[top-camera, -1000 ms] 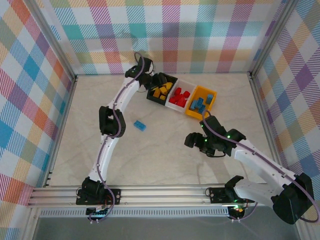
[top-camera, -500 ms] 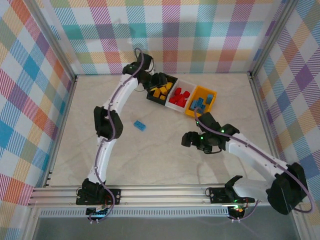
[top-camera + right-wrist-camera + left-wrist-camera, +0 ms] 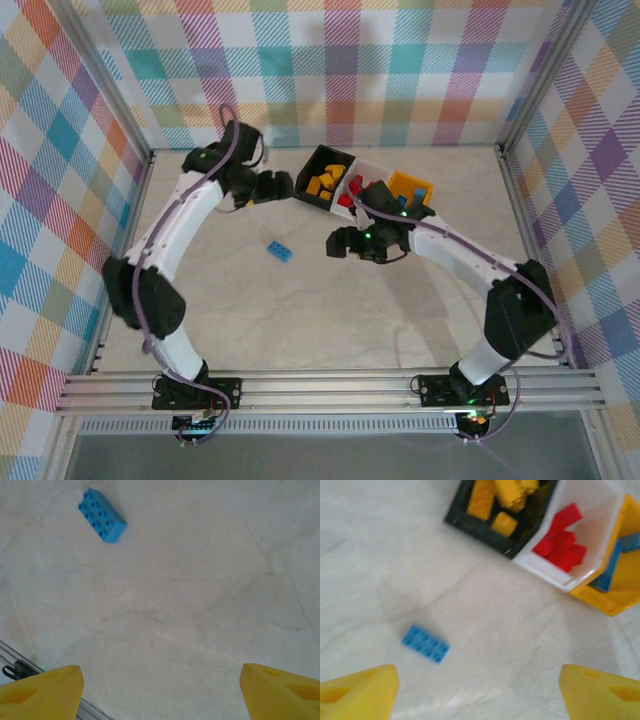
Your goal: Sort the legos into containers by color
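One blue lego (image 3: 280, 251) lies flat on the table, also seen in the left wrist view (image 3: 426, 643) and the right wrist view (image 3: 102, 522). The containers stand in a row at the back: a black bin (image 3: 306, 172) with yellow legos (image 3: 492, 500), a white bin (image 3: 375, 163) with red legos (image 3: 563, 542), an orange bin (image 3: 410, 186) with blue legos (image 3: 615, 562). My left gripper (image 3: 283, 184) hovers open just left of the black bin. To the right of the loose blue lego, my right gripper (image 3: 336, 243) hangs open. Both hold nothing.
Plaid walls close off the table on three sides. An aluminium rail (image 3: 20, 666) runs along the near edge. My right arm's forearm (image 3: 440, 245) crosses in front of the orange bin.
My left gripper drew back left from over the black bin and opened wider. My right gripper swung left and farther in, toward the loose blue lego.
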